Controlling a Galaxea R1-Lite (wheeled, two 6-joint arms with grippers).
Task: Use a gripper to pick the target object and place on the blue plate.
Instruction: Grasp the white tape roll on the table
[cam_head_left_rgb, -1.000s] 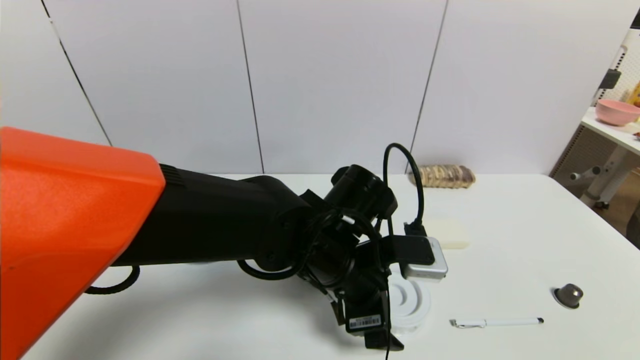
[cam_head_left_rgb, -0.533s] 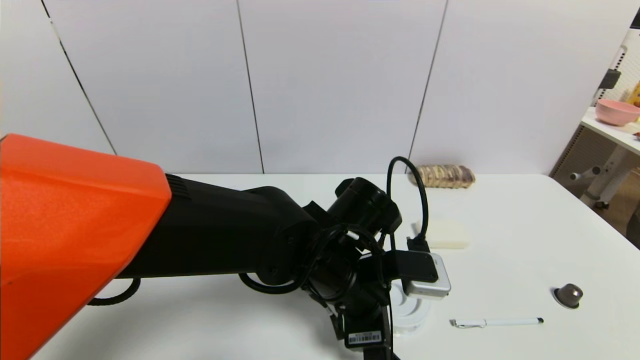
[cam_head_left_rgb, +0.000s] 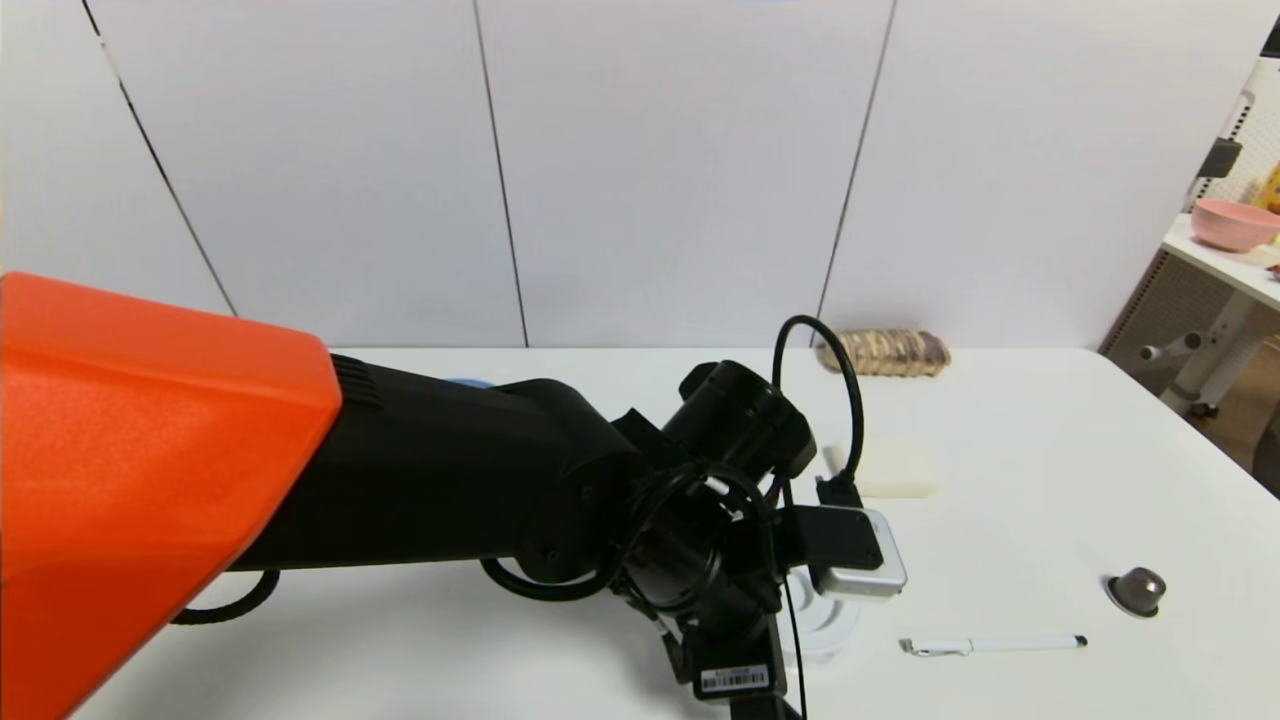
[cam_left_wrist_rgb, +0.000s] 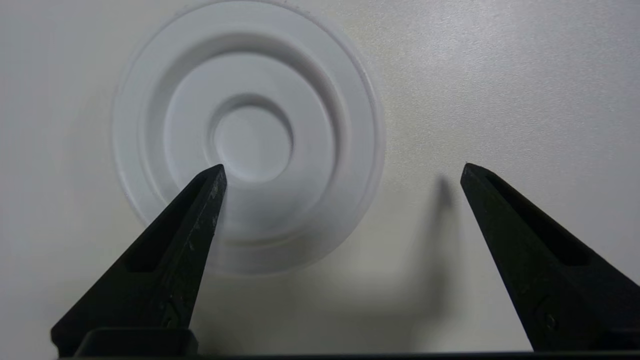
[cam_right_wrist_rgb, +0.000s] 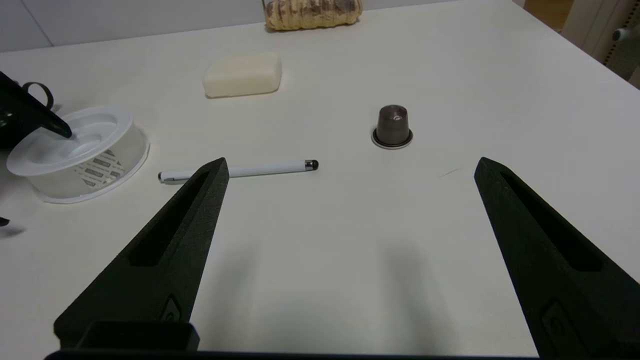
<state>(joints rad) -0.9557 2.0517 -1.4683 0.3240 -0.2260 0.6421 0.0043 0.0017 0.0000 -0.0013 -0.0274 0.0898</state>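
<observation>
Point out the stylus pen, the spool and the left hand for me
Stylus pen (cam_head_left_rgb: 1010, 644): head view, white barrel.
Spool (cam_left_wrist_rgb: 254, 142): left wrist view, centre disc.
Left hand (cam_left_wrist_rgb: 344, 168): left wrist view, between fingertips.

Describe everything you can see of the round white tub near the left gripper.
The round white tub has a flat lid with concentric raised rings, clear plastic-looking sides with a printed label, and a wider base rim. It sits upright, lid up, on the white table, beside the pen. One finger of the open left gripper is over the lid, perhaps touching it; the other is off to the side. Nothing grips it.
</observation>
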